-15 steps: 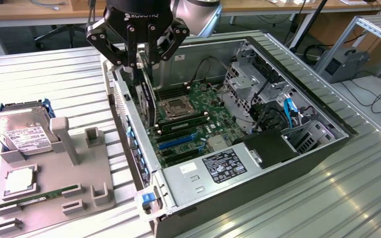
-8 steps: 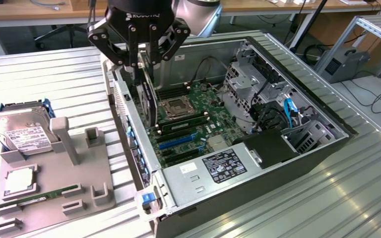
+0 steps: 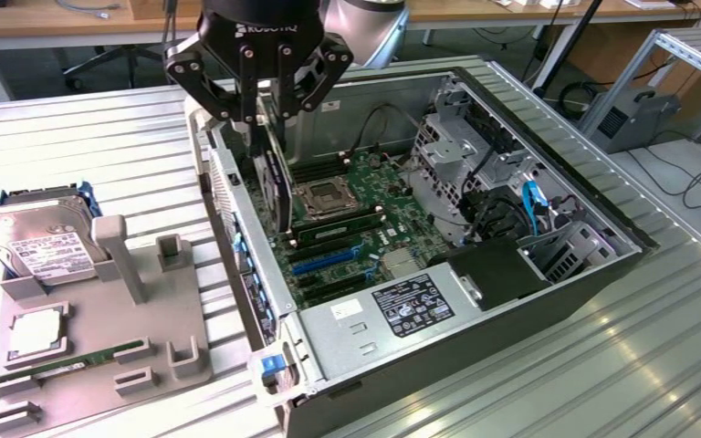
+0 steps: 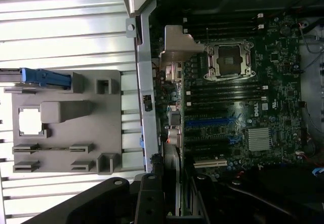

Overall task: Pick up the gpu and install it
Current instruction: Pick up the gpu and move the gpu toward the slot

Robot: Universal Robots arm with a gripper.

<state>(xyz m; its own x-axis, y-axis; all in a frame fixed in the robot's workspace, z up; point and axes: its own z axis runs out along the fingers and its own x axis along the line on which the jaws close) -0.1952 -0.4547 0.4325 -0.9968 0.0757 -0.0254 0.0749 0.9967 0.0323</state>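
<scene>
**Ana:** We're over the open computer case. The gripper has both fingers pinched in on the gpu, a firm grasp from either side.

**Ben:** How's the card sitting?

**Ana:** On edge, nearly upright. Its top end is caught between the fingers and the rest hangs down inside the case, just inside the wall at the exterior view's left.

**Ben:** And underneath?

**Ana:** The motherboard. The card's lower end is right beside the processor socket, on the side toward the exterior view's left. The blue slots lie nearer the camera, apart from the card.

**Ben:** Is it touching the board?

**Ana:** I can't tell. The lower edge is lost against the dark parts around it.

**Ben:** What's outside the case?

**Ana:** A grey fixture lies on the metal table, at the exterior view's left of the case. A hard drive in a blue frame stands at its far end. Inside, the power supply fills the case's near end.

**Ben:** And from the wrist?

**Ana:** It looks straight down on the board, with the socket open in the middle and the fixture just beyond the case wall.
</scene>
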